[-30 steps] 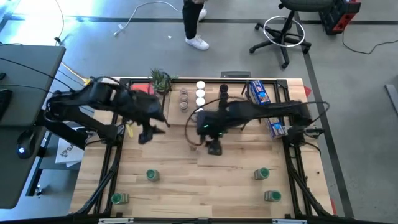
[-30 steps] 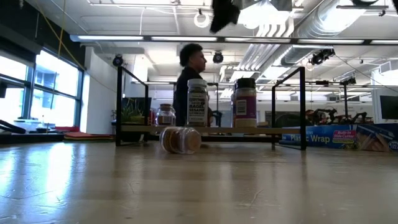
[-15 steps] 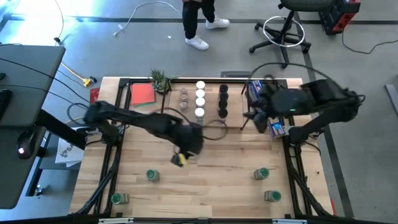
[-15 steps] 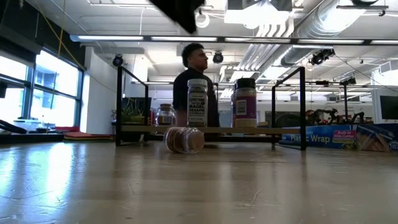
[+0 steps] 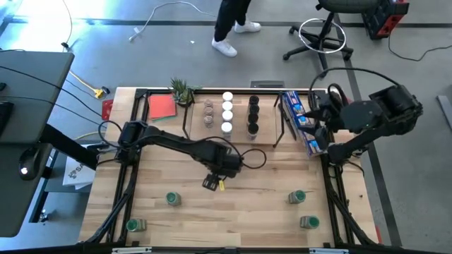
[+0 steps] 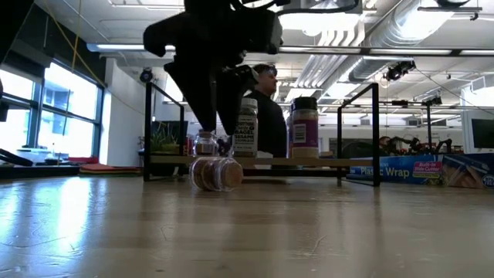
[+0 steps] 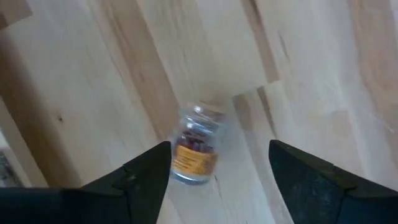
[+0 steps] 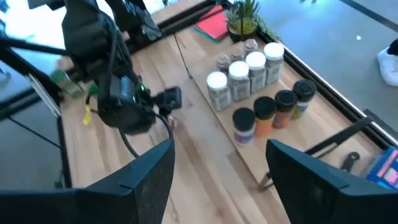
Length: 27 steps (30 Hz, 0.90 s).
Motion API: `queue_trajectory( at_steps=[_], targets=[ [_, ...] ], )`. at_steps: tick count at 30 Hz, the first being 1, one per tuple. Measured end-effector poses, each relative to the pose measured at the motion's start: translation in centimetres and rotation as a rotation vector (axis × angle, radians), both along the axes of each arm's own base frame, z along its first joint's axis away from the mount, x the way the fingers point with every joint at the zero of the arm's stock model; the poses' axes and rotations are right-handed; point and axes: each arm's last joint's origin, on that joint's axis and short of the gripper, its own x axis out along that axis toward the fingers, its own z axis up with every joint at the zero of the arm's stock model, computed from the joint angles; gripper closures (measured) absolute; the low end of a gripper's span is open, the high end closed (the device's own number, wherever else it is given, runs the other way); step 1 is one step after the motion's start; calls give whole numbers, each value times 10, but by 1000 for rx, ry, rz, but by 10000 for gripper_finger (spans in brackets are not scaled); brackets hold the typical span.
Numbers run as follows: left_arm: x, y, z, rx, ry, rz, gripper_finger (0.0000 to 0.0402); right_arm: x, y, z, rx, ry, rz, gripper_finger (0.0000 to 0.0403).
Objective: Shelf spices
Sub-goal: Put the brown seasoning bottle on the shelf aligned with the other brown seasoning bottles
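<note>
Wooden tabletop [image 5: 247,197] holds the shelf [image 5: 268,134], already carrying about eleven jars [image 5: 227,113]; four green-lidded jars [image 5: 299,197] wait well in front of it, while the left gripper [image 7: 219,180] hangs spread-fingered over a toppled jar [image 7: 196,144] just before the shelf; right gripper [image 8: 221,180] open beside the shelf

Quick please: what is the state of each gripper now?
Left gripper: open, holding nothing, over the fallen jar.
Right gripper: open, holding nothing.
</note>
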Motion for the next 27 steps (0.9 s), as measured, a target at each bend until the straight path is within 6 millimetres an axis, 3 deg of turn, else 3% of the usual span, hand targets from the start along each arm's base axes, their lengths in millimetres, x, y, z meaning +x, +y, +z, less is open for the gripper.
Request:
queue_trajectory(
  at_steps=[18, 23, 27],
  targets=[
    [15, -7, -52, 83, 80, -55, 130, -4, 8, -2, -17, 15, 37, 155],
    [15, -7, -56, 89, 89, -44, 167, -4, 7, -1, -10, 3, 8, 155],
    [15, -7, -55, 84, 88, -29, 231, -4, 7, -1, -6, -1, 0, 155]
  ],
)
